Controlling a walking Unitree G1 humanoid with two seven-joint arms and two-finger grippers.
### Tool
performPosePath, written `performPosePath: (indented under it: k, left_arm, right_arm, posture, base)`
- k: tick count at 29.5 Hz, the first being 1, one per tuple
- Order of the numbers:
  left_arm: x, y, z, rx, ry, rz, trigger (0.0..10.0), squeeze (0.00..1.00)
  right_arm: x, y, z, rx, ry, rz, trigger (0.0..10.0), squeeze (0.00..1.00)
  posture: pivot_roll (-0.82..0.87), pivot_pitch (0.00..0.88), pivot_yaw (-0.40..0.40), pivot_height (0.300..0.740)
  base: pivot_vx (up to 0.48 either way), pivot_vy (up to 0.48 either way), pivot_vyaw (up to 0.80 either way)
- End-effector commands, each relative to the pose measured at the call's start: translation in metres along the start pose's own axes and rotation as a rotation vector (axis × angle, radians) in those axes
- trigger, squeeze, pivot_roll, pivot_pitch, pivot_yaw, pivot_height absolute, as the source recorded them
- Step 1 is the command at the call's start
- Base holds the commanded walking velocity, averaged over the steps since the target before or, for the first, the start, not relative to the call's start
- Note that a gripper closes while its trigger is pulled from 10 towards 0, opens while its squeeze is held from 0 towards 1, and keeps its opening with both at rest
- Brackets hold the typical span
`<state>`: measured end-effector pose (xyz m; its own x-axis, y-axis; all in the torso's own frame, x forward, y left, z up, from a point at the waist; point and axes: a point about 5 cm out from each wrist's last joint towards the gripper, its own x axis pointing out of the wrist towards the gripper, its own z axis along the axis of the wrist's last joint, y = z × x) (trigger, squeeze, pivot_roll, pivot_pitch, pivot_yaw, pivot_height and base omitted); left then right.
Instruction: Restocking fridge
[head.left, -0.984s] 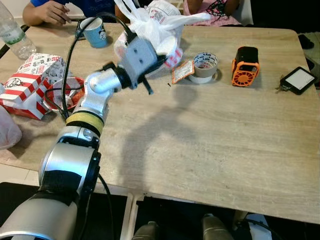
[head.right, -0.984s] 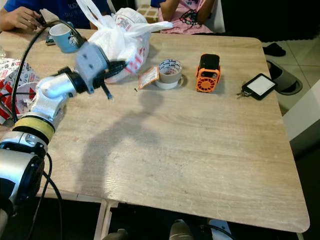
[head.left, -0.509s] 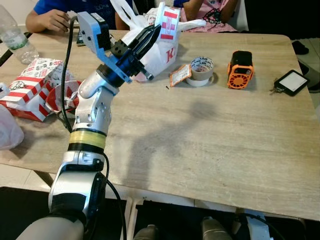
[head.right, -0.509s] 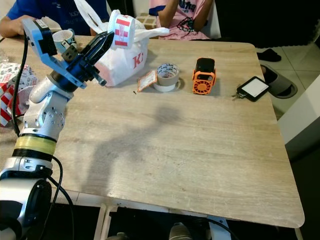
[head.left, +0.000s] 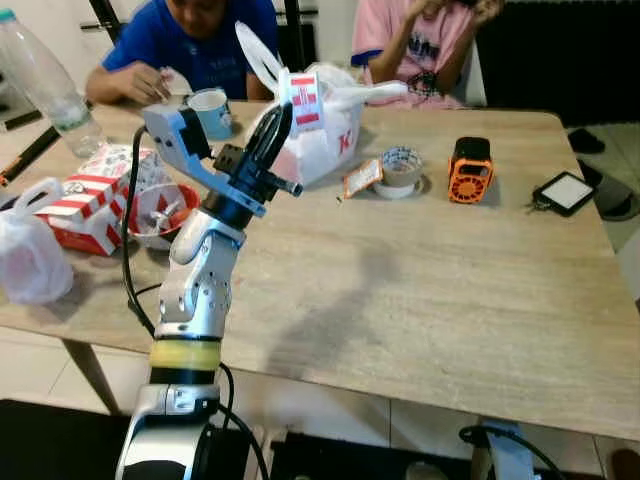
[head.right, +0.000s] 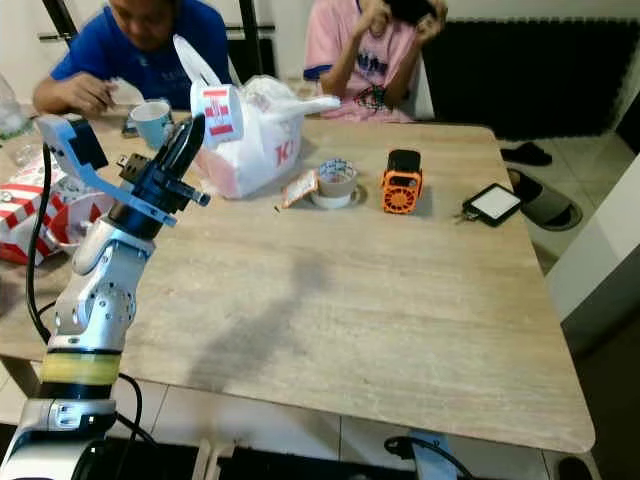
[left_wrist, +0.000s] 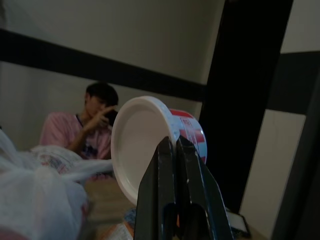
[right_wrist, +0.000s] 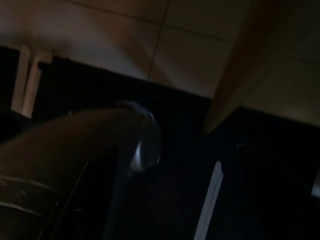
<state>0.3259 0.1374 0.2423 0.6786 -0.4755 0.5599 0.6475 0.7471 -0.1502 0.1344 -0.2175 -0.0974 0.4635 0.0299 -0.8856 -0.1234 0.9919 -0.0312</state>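
A white tub with red stripes (head.left: 303, 98) is held up in the air above the far left part of the wooden table (head.left: 420, 280). My left gripper (head.left: 283, 112) is shut on its rim, fingers pointing up and away. In the left wrist view the tub (left_wrist: 145, 142) shows its white lid side, pinched between the black fingers (left_wrist: 162, 180). Just behind the tub stands a white plastic bag with red print (head.left: 325, 135). My right arm hangs idle in the dark beside the table's edge (right_wrist: 235, 75).
Two people sit at the far side. On the table are a blue cup (head.left: 210, 110), a tape roll (head.left: 402, 168), an orange device (head.left: 469, 170), a small tablet (head.left: 565, 190), a bottle (head.left: 45, 85), red-striped boxes (head.left: 85, 195) and a knotted bag (head.left: 30, 262).
My left gripper already held the striped tub in front of the plastic bag and now holds it raised. The camera has risen and drawn back, so more of the room shows.
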Motion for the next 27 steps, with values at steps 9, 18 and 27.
performPosePath:
  k: [9, 18, 27]
  left_arm:
    - [-0.005, -0.025, -0.024, -0.039, 0.108, 0.003, 10.0, 0.00]
    - [-0.019, -0.027, -0.041, -0.096, 0.172, 0.020, 10.0, 0.00]
    - [-0.026, -0.026, -0.048, -0.101, 0.215, 0.023, 10.0, 0.00]
  right_arm:
    - [0.002, 0.001, 0.006, -0.026, 0.004, 0.011, 10.0, 0.00]
    - [0.001, 0.002, 0.000, -0.010, 0.020, 0.004, 10.0, 0.00]
    - [-0.001, 0.000, -0.006, -0.008, 0.041, -0.003, 10.0, 0.00]
  posture:
    - [-0.03, 0.000, 0.041, 0.740]
    - [-0.03, 0.000, 0.040, 0.740]
    - [-0.04, 0.000, 0.041, 0.740]
  base:
    - [-0.328, 0.000, 0.00]
    - [-0.356, 0.000, 0.00]
    - [-0.366, 0.000, 0.00]
